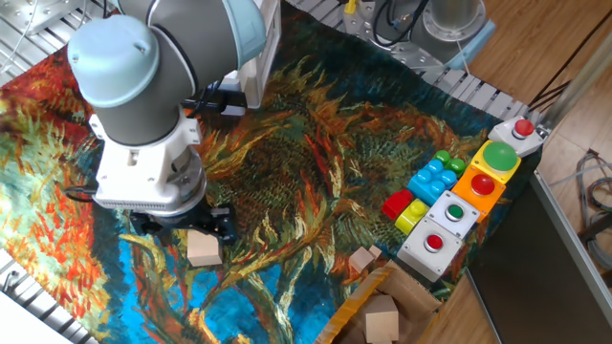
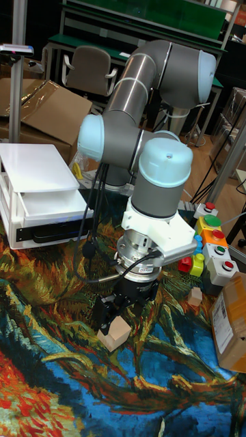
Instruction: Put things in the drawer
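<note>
A pale-wood cube (image 1: 204, 248) lies on the patterned cloth, seen closer in the tall fixed view as cube (image 2: 115, 333). My gripper (image 2: 117, 315) hangs straight down over it, open, with dark fingers (image 2: 102, 315) reaching down beside the cube; contact cannot be told. In the fixed view the gripper (image 1: 184, 227) sits just behind the cube, mostly hidden by the arm's wrist. A smaller cube (image 1: 361, 259) (image 2: 195, 295) rests near the cloth's edge. The white drawer (image 2: 49, 233) is at the bottom of the white cabinet (image 2: 34, 179), behind the gripper.
Coloured toy bricks (image 1: 428, 183) and button boxes (image 1: 459, 205) line the right edge of the cloth. A cardboard box (image 1: 382, 306) holding another wood cube (image 1: 381, 319) stands at the front right. The arm's own bulk fills the left of the table.
</note>
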Controlling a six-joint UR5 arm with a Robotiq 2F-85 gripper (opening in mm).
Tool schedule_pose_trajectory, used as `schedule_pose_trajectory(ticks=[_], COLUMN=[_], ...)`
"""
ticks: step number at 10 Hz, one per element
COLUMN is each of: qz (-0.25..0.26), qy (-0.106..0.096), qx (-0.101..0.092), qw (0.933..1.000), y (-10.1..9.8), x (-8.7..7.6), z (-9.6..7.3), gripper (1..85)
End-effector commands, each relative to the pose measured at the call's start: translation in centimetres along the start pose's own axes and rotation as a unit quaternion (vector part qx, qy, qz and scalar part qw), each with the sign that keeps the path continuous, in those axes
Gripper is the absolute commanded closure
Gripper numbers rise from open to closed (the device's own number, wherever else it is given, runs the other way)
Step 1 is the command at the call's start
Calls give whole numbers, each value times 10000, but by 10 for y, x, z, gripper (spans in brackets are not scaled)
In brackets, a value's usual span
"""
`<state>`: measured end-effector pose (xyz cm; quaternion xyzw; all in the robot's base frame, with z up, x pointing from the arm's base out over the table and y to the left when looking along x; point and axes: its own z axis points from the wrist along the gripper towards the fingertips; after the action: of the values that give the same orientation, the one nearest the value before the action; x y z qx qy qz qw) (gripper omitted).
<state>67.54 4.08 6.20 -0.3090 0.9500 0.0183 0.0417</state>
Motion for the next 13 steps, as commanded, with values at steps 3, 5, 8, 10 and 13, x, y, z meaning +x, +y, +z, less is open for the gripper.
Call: schedule_pose_trajectory(ticks=[3,5,8,10,13], qz=[48,142,153,177,204], qy=[-141,-252,-246,-177,-235], qx=[18,-45,16,60,44], qw=[9999,9996,9996,9997,9995], y=[0,4,1,3,5], x=[10,6,6,9,9], z=[16,15,17,23,24], gripper=[57,57,73,73,73])
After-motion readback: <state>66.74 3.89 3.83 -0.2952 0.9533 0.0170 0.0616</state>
